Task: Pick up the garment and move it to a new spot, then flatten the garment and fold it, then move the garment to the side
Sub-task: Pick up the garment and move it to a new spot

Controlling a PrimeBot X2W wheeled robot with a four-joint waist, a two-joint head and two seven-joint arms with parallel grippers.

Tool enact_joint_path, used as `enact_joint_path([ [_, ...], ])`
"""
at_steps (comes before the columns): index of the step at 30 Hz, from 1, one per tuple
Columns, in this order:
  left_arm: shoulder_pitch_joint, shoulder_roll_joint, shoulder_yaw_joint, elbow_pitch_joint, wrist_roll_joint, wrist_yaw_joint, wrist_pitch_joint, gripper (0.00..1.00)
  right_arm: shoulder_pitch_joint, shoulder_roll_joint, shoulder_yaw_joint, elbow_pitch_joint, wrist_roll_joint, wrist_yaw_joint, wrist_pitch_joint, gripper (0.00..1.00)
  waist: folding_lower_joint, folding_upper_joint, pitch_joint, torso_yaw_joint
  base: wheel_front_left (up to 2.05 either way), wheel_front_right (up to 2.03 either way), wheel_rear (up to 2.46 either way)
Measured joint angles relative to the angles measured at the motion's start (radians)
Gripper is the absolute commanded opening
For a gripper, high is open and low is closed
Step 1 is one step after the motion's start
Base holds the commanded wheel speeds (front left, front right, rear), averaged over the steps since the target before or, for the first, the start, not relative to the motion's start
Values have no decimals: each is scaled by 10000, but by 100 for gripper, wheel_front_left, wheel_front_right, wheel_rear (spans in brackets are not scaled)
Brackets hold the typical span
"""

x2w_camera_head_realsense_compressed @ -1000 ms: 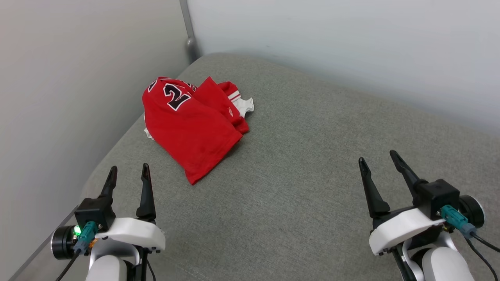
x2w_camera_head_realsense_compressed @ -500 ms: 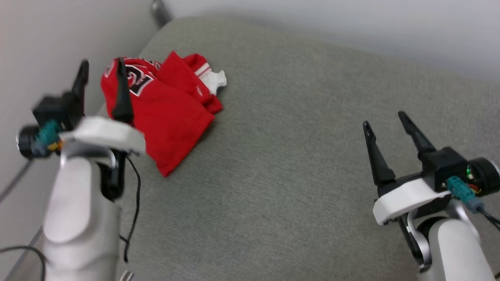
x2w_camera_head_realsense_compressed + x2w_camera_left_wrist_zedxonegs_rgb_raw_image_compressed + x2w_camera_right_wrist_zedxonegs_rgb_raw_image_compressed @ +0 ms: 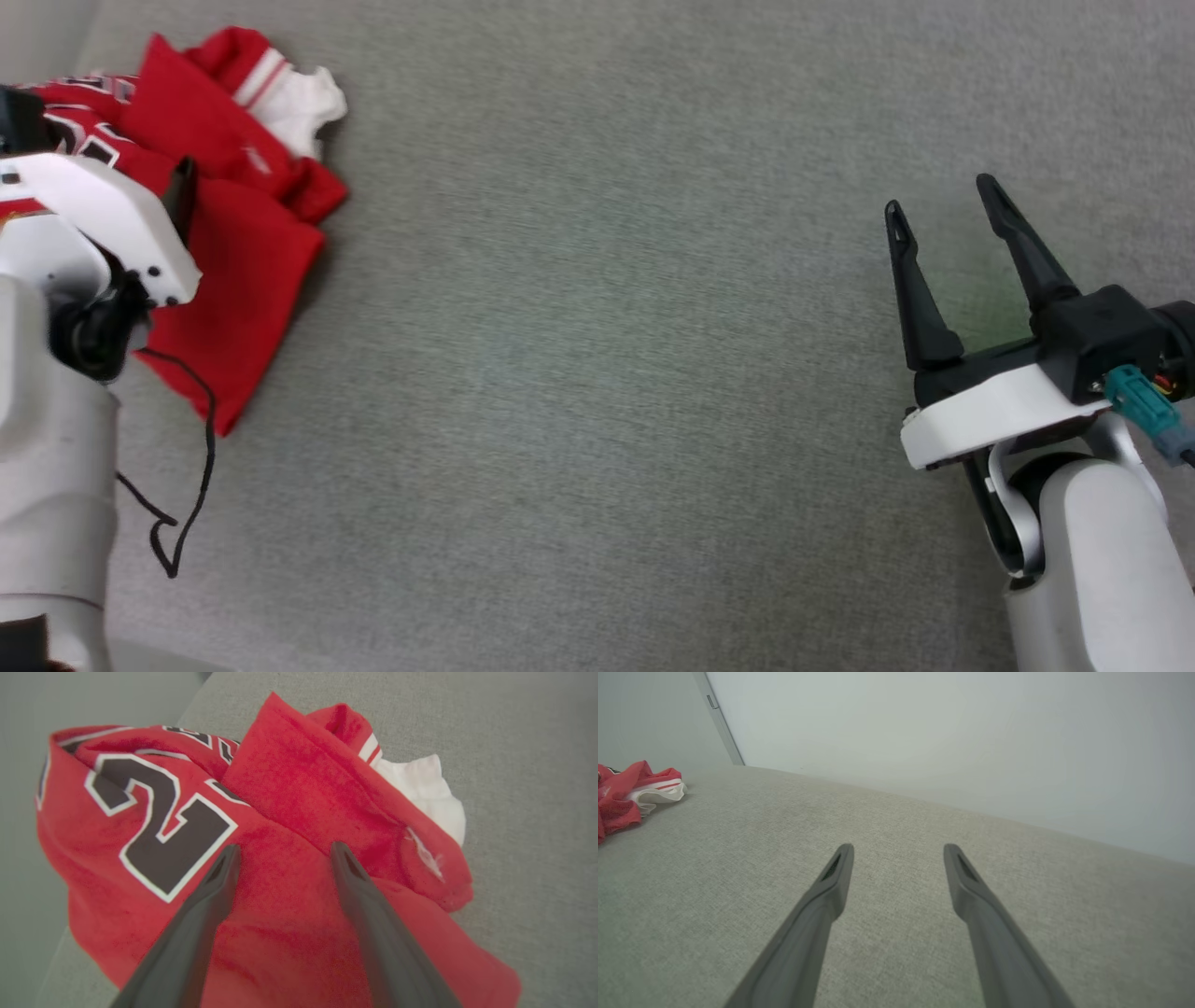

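The right gripper (image 3: 941,198) hovers over the bare cushion (image 3: 597,373), fingers spread and holding nothing. The left gripper (image 3: 282,851) hangs just above the garment (image 3: 299,788), fingers spread over the red cloth beside the black "2". The garment lies crumpled at the cushion's far left corner, near the wall (image 3: 924,742).

You have one garment (image 3: 233,271) here, a single red piece, on one grey cushion (image 3: 597,373). On the garment you can count one white sleeve (image 3: 430,793) and one whole black digit (image 3: 159,830), a 2. You have two hands, the left hand (image 3: 280,851) and the right hand (image 3: 940,193), each with two dark fingers (image 3: 836,877), so four in all. There is one loose black cable (image 3: 201,467) by the left arm and one teal plug (image 3: 1144,401) at the right wrist. Two pale walls (image 3: 924,728) meet at the far side, with one grey strip (image 3: 721,723) between them.
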Motion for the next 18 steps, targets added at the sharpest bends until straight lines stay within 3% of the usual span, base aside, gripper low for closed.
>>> enact_joint_path([
  [9, 98, 1070, -378, 748, -1889, 0, 2389, 100, -253, 0, -109, 506, 161, -2, -453, 100, -2, 0, 787, -835, 0, 0, 0],
  [10, 92, 1126, -378, 769, -1994, 2, 2485, 60, -266, 2, -96, 541, 180, -2, -470, 100, -2, 0, 811, -880, 0, 0, 0],
  [11, 91, 1164, -387, 779, -2107, 2, 2533, 38, -274, 4, -77, 564, 211, 0, -502, 100, -2, 0, 819, -917, 0, 0, 0],
  [12, 92, 1191, -424, 779, -2132, 2, 2523, 0, -293, 4, -75, 589, 242, 0, -535, 100, -2, 0, 816, -940, 0, 0, 0],
  [18, 145, 1193, -623, 938, -1801, 176, 1294, 0, -399, 6, -36, 769, 77, 0, -640, 100, -1, 0, 543, -945, 0, 0, 0],
])
